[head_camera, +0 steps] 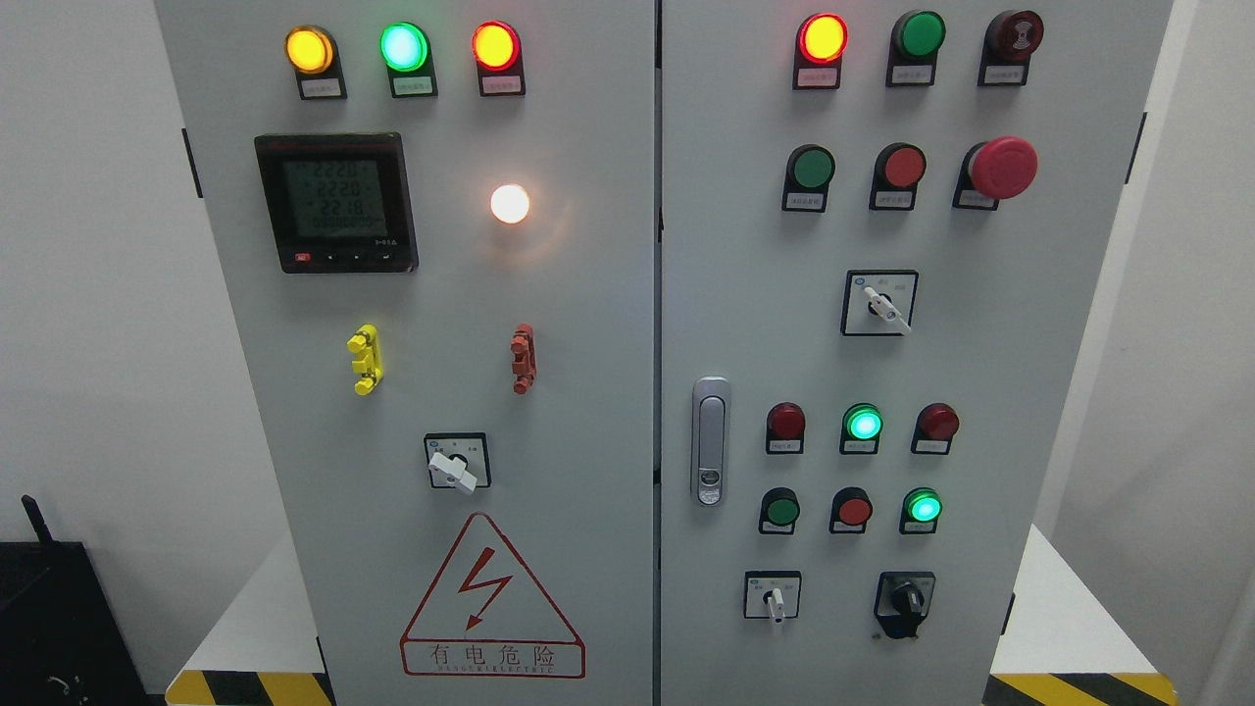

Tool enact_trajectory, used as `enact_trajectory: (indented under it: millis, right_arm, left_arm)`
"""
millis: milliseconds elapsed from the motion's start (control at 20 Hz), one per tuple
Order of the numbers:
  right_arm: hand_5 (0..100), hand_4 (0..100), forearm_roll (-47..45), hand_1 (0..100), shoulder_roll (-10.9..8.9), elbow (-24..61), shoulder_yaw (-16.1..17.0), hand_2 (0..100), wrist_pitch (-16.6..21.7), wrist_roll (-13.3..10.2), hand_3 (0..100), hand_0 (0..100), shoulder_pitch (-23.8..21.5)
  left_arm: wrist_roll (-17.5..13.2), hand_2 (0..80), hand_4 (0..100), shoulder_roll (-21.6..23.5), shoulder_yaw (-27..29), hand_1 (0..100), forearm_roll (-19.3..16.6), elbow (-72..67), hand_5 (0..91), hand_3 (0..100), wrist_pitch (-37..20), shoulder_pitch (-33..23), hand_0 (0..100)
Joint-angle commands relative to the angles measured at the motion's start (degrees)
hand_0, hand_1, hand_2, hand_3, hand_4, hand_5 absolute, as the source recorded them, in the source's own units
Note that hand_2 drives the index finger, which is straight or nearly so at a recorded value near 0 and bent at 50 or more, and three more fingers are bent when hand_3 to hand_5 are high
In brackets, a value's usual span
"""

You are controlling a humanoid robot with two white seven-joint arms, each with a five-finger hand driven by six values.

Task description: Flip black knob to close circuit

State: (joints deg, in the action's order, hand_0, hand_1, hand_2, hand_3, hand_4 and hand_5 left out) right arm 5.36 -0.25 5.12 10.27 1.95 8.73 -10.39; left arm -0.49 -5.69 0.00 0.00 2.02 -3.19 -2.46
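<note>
White walls flank a grey two-door electrical cabinet (pixel 549 412) that fills my view. At far lower left stands a black box (pixel 59 628) with a short antenna.

Left door, from its left side: a digital meter (pixel 336 203) with lit readout; above it a row of three lit lamps, yellow (pixel 309 49), green (pixel 404 46) and red (pixel 495 45). Below the meter sit a yellow terminal block (pixel 365 359), a white-handled selector switch (pixel 456 469), a red triangular hazard sign (pixel 490 600) and a red terminal block (pixel 524 359); right of the meter is a glowing white lamp (pixel 510 203).

Right door: a metal latch handle (pixel 710 441) near its left edge, then rows of red and green indicators and pushbuttons, some lit. A second white selector (pixel 880 302) sits mid-door, and a smaller one (pixel 774 595) lower down. A red mushroom stop button (pixel 1002 168) stands at upper right.

The black knob (pixel 904 600) is on the right door's bottom row, at the right end, with its grip pointing roughly straight down.

Neither of my hands appears in view, so I cannot tell the condition of my fingers; nothing touches the knob.
</note>
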Motion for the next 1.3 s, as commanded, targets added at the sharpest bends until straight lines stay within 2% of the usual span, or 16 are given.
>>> enact_trajectory:
  millis: [0, 300, 400, 450, 550, 600, 700, 800, 850, 900, 950, 1050, 1150, 1250]
  right_arm:
    - [0, 0, 0.0, 0, -0.71, 0.2, 0.1, 0, 0.1, 0.2, 0, 0, 0.0]
    - [0, 0, -0.1, 0, -0.71, 0.2, 0.2, 0, 0.2, 0.2, 0, 0, 0.0]
    - [0, 0, -0.2, 0, -0.71, 0.6, 0.1, 0, 0.9, 0.9, 0, 0, -0.1]
    - [0, 0, -0.6, 0, -0.8, 1.6, 0.1, 0, 2.2, 2.0, 0, 0, -0.2]
    - [0, 0, -2.9, 0, -0.63, 6.5, -0.5, 0, 5.2, 6.5, 0, 0, -0.4]
    - [0, 0, -3.2, 0, 0.51, 10.9, -1.0, 0, 6.0, 7.3, 0, 0, -1.3]
    - [0, 0, -3.3, 0, 1.04, 19.6, -1.6, 0, 6.1, 8.7, 0, 0, -4.6]
    - [0, 0, -3.9, 0, 1.31, 28.9, -1.4, 0, 6.3, 13.5, 0, 0, -6.7]
    - [0, 0, -5.1, 0, 1.48, 34.7, -1.6, 0, 6.6, 14.9, 0, 0, -8.1]
    - [0, 0, -6.5, 0, 2.35, 41.7, -2.2, 0, 6.8, 15.3, 0, 0, -9.5]
    - [0, 0, -7.7, 0, 3.41, 49.4, -3.2, 0, 6.8, 15.4, 0, 0, -11.0]
    - [0, 0, -9.4, 0, 3.68, 65.9, -4.7, 0, 6.0, 15.0, 0, 0, -13.9]
    - [0, 0, -9.5, 0, 3.59, 76.9, -5.2, 0, 5.1, 14.7, 0, 0, -14.5]
    - [0, 0, -9.6, 0, 3.42, 85.8, -5.3, 0, 4.9, 12.2, 1, 0, -15.3]
  left_arm:
    - [0.0, 0.0, 2, 0.0, 0.6, 0, 0.4, 0.0, 0.0, 5, 0.0, 0.0, 0]
    - [0.0, 0.0, 2, 0.1, 0.6, 0, 0.4, 0.0, 0.0, 5, 0.0, 0.0, 0]
    - [0.0, 0.0, 2, 0.0, 0.6, 0, 0.4, 0.0, 0.0, 5, 0.0, 0.0, 0]
    - [0.0, 0.0, 2, 0.0, 0.6, 0, 0.4, 0.0, 0.0, 5, 0.0, 0.0, 0]
    - [0.0, 0.0, 2, 0.1, 0.6, 0, 0.4, 0.0, 0.0, 5, 0.0, 0.0, 0]
    - [0.0, 0.0, 2, 0.1, 0.7, 0, 0.4, 0.0, 0.0, 5, 0.0, 0.0, 0]
    - [0.0, 0.0, 2, 0.0, 0.6, 0, 0.4, 0.0, 0.0, 5, 0.0, 0.0, 0]
    - [0.0, 0.0, 2, 0.1, 0.6, 0, 0.4, 0.0, 0.0, 5, 0.0, 0.0, 0]
    - [0.0, 0.0, 2, 0.0, 0.6, 0, 0.4, 0.0, 0.0, 5, 0.0, 0.0, 0]
    - [0.0, 0.0, 2, 0.0, 0.6, 0, 0.4, 0.0, 0.0, 5, 0.0, 0.0, 0]
    - [0.0, 0.0, 2, 0.1, 0.6, 0, 0.4, 0.0, 0.0, 5, 0.0, 0.0, 0]
    - [0.0, 0.0, 2, 0.1, 0.6, 0, 0.4, 0.0, 0.0, 5, 0.0, 0.0, 0]
    - [0.0, 0.0, 2, 0.0, 0.6, 0, 0.4, 0.0, 0.0, 5, 0.0, 0.0, 0]
    - [0.0, 0.0, 2, 0.0, 0.6, 0, 0.4, 0.0, 0.0, 5, 0.0, 0.0, 0]
